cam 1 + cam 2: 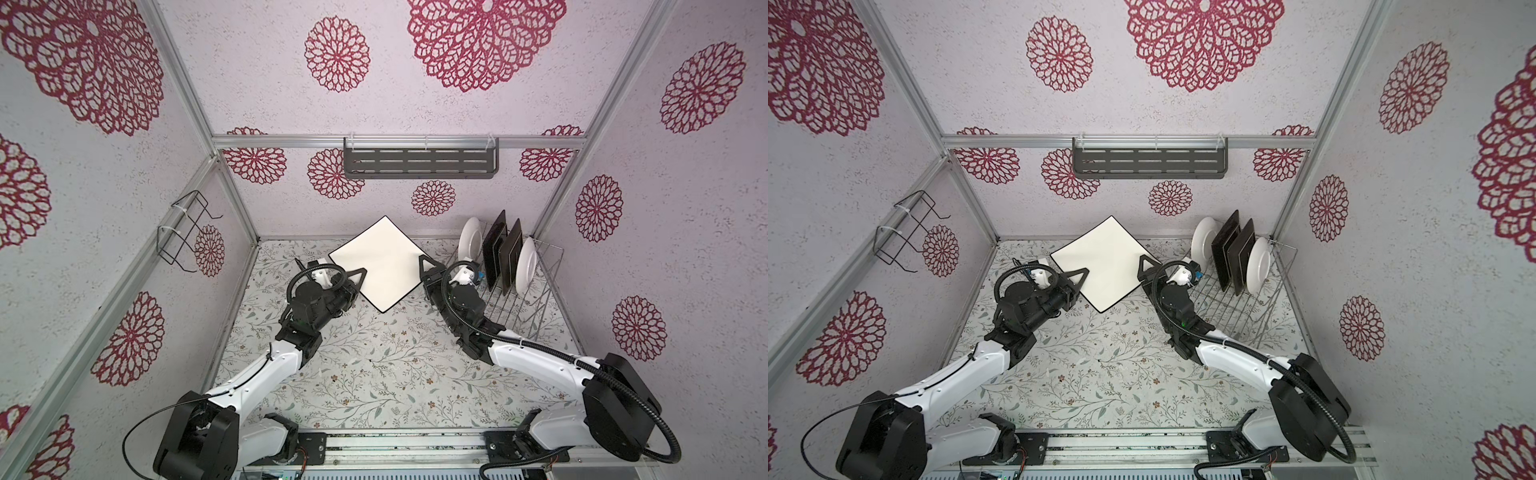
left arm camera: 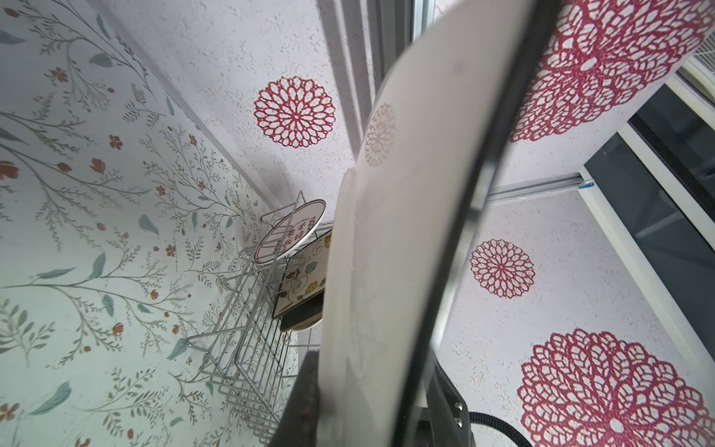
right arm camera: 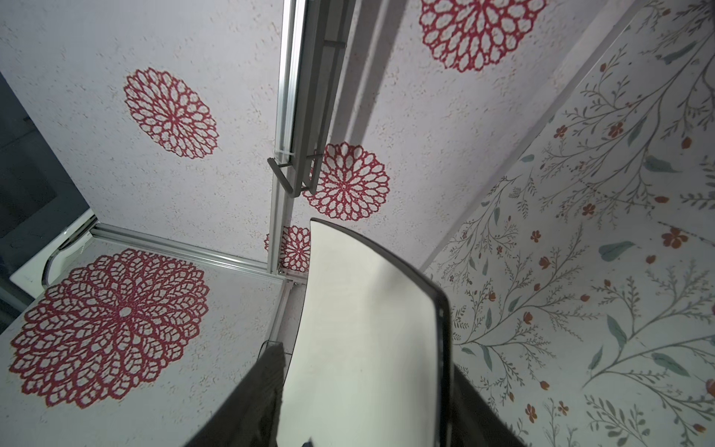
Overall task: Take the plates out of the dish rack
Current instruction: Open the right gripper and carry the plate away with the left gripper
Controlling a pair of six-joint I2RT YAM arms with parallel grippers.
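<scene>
Beside the dish rack (image 1: 524, 305), the square plate (image 1: 376, 262) seemingly points a corner rearward.

- The table (image 1: 365, 374), covered in a leafy floral sheet, is carrying the dish rack (image 1: 524, 309) in its far right corner.
- The dish rack is holding four plates (image 1: 510, 257) upright in a row, with round white ones at the ends and two dark squares between.

one square white plate (image 1: 376, 264), two round white plates (image 1: 468, 240) (image 1: 527, 266), two square dark-backed plates (image 1: 494, 245) (image 1: 512, 253): five in all. one dish rack (image 1: 519, 316). one black wire holder (image 1: 183, 235). one dark grey slotted shelf (image 1: 419, 162). two robot arms (image 1: 266, 370) (image 1: 536, 365).
</scene>
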